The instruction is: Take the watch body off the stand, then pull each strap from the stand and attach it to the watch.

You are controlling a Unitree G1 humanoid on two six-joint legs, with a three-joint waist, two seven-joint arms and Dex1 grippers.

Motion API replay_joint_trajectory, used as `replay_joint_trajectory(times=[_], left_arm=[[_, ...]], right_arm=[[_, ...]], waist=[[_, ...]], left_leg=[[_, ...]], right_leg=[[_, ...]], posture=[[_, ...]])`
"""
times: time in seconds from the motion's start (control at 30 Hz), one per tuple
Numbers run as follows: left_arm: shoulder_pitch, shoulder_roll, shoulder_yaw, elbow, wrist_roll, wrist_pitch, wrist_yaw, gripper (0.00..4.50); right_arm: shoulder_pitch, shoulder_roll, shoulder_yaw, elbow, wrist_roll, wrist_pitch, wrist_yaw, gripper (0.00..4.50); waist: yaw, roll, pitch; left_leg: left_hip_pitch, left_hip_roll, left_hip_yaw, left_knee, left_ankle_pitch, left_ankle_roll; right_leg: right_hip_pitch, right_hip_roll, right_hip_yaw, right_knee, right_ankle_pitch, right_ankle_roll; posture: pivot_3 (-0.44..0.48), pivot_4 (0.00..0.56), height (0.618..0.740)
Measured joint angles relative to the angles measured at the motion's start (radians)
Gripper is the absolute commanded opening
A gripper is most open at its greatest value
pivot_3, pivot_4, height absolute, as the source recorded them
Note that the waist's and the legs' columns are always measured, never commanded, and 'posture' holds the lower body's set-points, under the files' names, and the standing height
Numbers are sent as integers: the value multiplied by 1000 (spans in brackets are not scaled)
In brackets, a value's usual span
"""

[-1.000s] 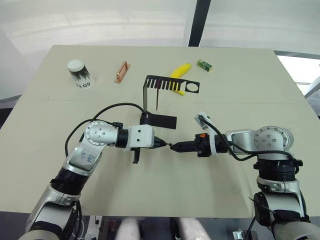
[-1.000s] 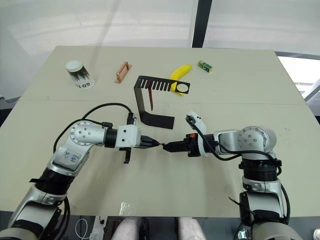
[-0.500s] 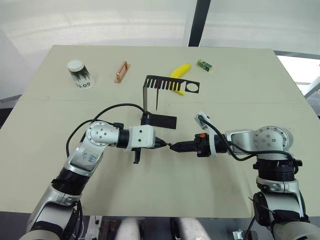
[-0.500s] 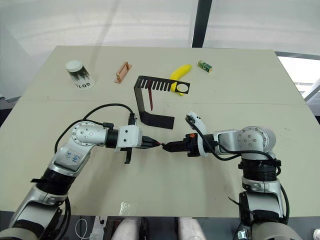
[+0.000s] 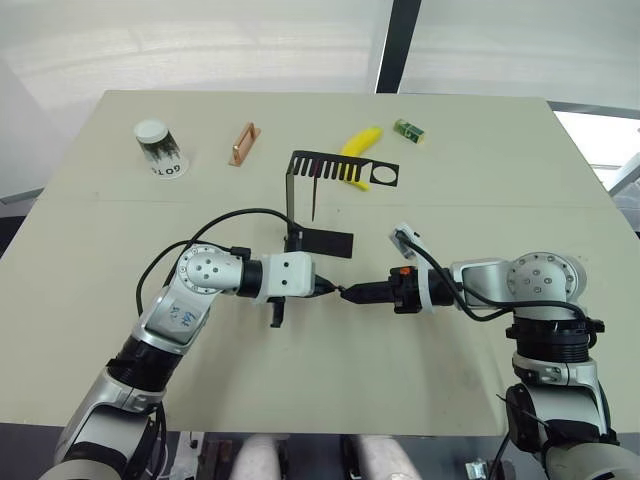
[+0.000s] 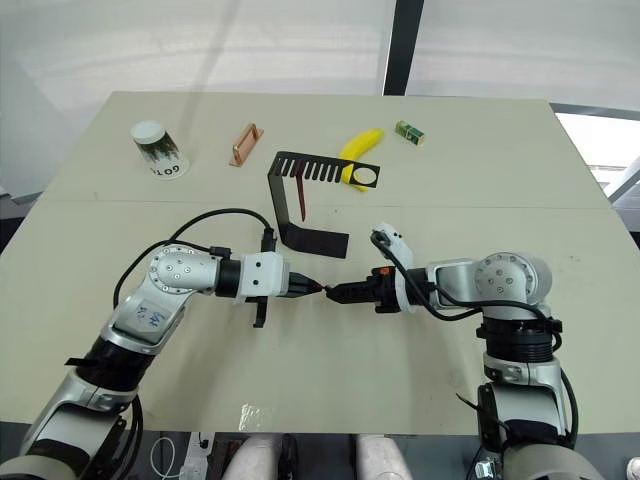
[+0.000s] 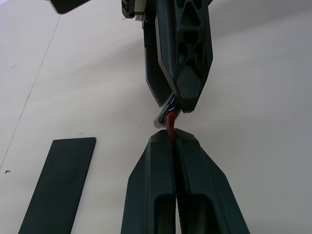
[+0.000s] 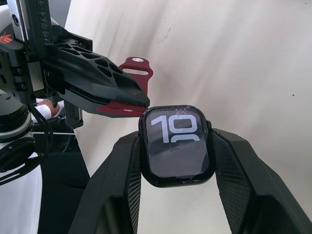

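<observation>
My right gripper (image 5: 350, 294) is shut on the watch body (image 8: 176, 145), a black rounded-square case with white digits on its screen. My left gripper (image 5: 322, 289) is shut on a dark red strap (image 7: 170, 124), and the strap's end touches the edge of the watch body. Both grippers meet tip to tip above the table's middle. The strap's free end, which has a hole, sticks out behind the left fingers (image 8: 138, 68). Just behind the grippers stands the black stand (image 5: 291, 200). A second dark red strap (image 5: 314, 195) hangs from its slotted top arm.
Along the far side of the table (image 5: 480, 180) are a white paper cup (image 5: 160, 148), a copper-coloured handle (image 5: 243, 144), a banana (image 5: 360, 145) partly behind the stand's arm, and a small green box (image 5: 408, 130). The stand's flat base (image 5: 325, 240) lies close behind the left gripper.
The left arm has edged slightly to the right, towards the right gripper. The grippers stay tip to tip with the strap end at the watch body. The right arm has not moved.
</observation>
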Motion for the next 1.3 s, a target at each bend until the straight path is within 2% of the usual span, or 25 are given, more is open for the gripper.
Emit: replay_joint_trajectory(times=[0.77, 1.3], left_arm=[[-42, -3, -12, 9, 40, -4, -9, 0], [-67, -2, -26, 45, 42, -25, -42, 0]], right_arm=[[-32, -6, -2, 36, 20, 0, -13, 1606], [-65, -35, 46, 66, 42, 0, -13, 1606]], waist=[[0, 0, 0], [1, 0, 0]], left_leg=[[0, 0, 0, 0, 0, 0], [0, 0, 0, 0, 0, 0]], right_leg=[[0, 0, 0, 0, 0, 0], [0, 0, 0, 0, 0, 0]], posture=[[0, 150, 740], [0, 150, 740]])
